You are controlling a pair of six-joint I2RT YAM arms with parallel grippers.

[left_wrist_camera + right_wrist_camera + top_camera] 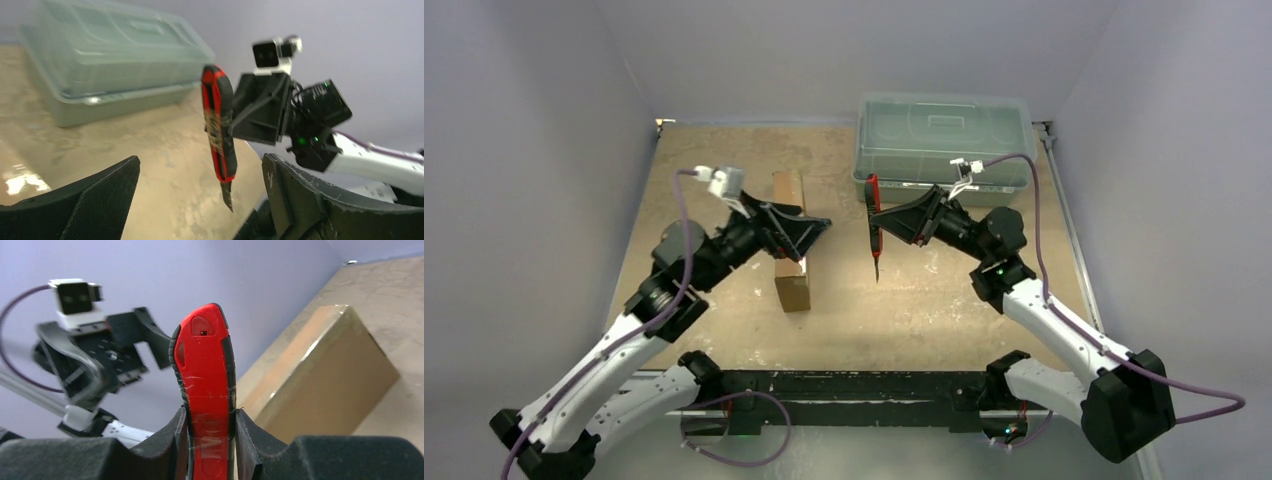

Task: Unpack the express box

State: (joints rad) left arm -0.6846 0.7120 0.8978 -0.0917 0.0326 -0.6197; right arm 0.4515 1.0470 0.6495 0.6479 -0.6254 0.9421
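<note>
Top external, centre: right gripper (879, 214) clamping the knife (875, 240), left gripper (816, 232) gaping over the box (792, 288); I am fearing the blade shoving the unheld box aside.

Brown cardboard express box (791, 290) (closed), left of centre

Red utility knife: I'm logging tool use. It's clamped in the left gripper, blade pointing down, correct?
Not quite: the right gripper clamps the red utility knife, as the right wrist view shows. The blade does point down.
</note>
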